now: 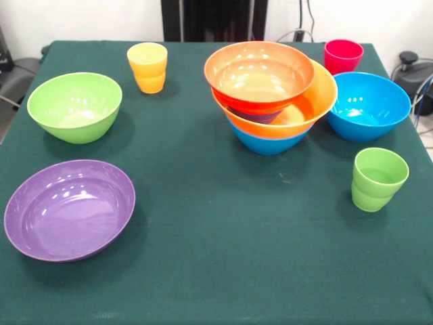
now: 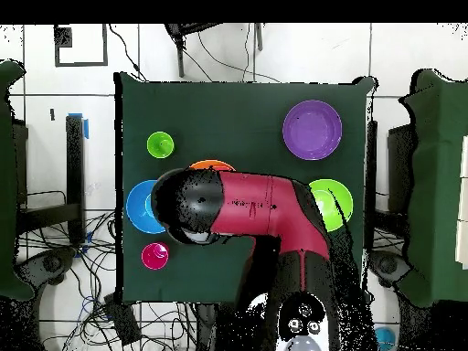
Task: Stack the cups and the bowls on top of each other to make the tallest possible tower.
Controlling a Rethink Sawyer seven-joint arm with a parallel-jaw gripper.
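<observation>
The tower (image 1: 274, 101) stood toward the far side of the green-covered table (image 1: 223, 257), a little to the right of the middle in the front view: a blue bowl (image 1: 267, 142) lowest, the large yellow-orange bowl (image 1: 314, 101) nested in it, and the orange-red bowl (image 1: 259, 73) on top, tilted so that its mouth leaned toward the camera, with a sliver of something dark just showing under its rim. Just right of the pile, nearly touching it, sat another blue bowl (image 1: 369, 105), upright and on its own. Behind that one, at the far edge, was the red-pink cup (image 1: 343, 55), and in front of it, well toward the near right, the light green cup (image 1: 377, 178). The yellow cup (image 1: 147, 66) stood apart to the left of the tower, near the far edge. Further left the lime green bowl (image 1: 74, 106) sat upright, and nearer the camera on that same side lay the wide purple bowl (image 1: 69, 208), flat on its base. From above, my red and black arm (image 2: 260, 210) stretched out over the table and covered most of the pile, so only an orange edge peeped from behind it. My claw itself I could not make out in either view, hidden beneath my own arm, so I cannot tell how wide it stood or whether it held anything.
</observation>
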